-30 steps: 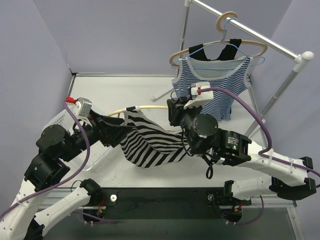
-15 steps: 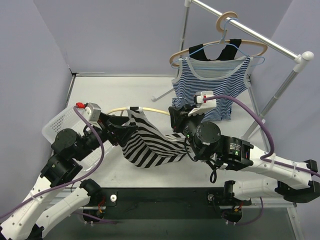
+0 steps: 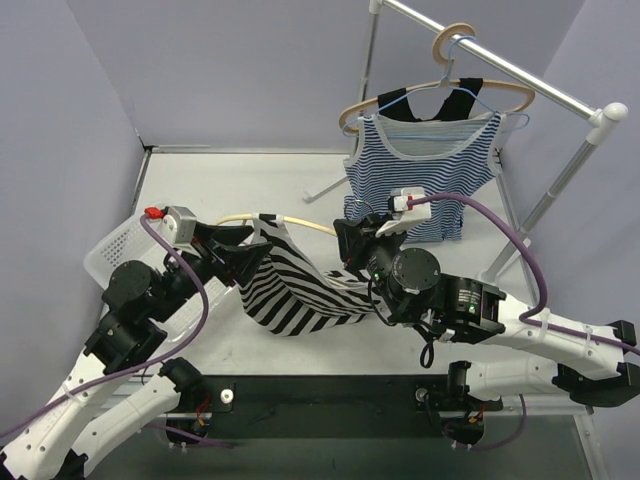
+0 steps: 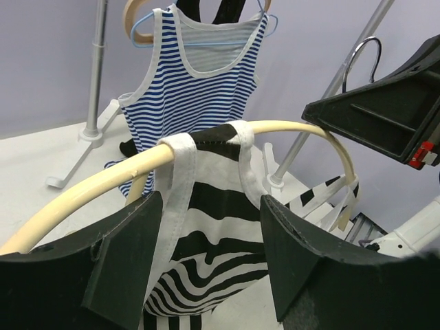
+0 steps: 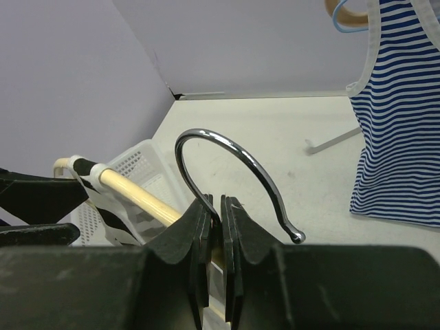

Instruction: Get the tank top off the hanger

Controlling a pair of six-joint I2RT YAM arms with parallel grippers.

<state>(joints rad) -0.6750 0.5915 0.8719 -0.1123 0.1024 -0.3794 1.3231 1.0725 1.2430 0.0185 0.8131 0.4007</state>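
Note:
A black-and-white striped tank top [image 3: 300, 290] hangs on a pale wooden hanger [image 3: 300, 218] held low over the table. My right gripper [image 3: 350, 240] is shut on the hanger's metal hook [image 5: 227, 148], with the wooden arm [image 5: 134, 196] running off to the left. My left gripper [image 3: 250, 255] is open at the hanger's left end. In the left wrist view its fingers [image 4: 124, 254] stand wide on either side of the top's white strap [image 4: 175, 199], which is looped over the hanger [image 4: 89, 185]. The striped cloth [image 4: 213, 227] hangs between the jaws.
A blue-and-white striped tank top [image 3: 425, 170] hangs on another hanger from the metal rack [image 3: 520, 80] at the back right. The rack's foot [image 3: 325, 190] lies on the table behind. A white mesh basket [image 3: 120, 245] sits at the left under my left arm.
My left arm has moved forward and right, closing in on the hanger's left end. The striped top has barely changed shape. My right gripper has kept its hold on the hook.

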